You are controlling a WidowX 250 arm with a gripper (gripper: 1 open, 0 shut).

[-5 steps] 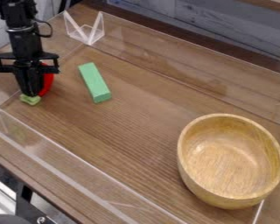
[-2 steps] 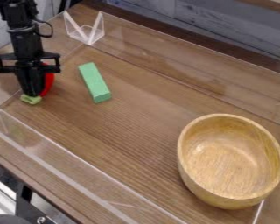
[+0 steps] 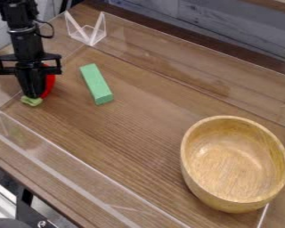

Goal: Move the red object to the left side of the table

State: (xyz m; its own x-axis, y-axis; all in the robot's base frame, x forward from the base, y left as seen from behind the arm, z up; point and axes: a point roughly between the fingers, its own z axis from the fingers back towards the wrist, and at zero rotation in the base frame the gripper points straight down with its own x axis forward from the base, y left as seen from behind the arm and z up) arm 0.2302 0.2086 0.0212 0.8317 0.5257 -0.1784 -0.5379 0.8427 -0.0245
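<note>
While pointing straight down, the gripper clenches the red object on the table; a green block lies beside it; a wooden bowl sits well apart.

a slim black robot arm ends in a black gripper. just above the fingers, a flat black crossbar sticks out to either side. the two fingers below it are narrow, dark and matte, without visible markings.
</note>
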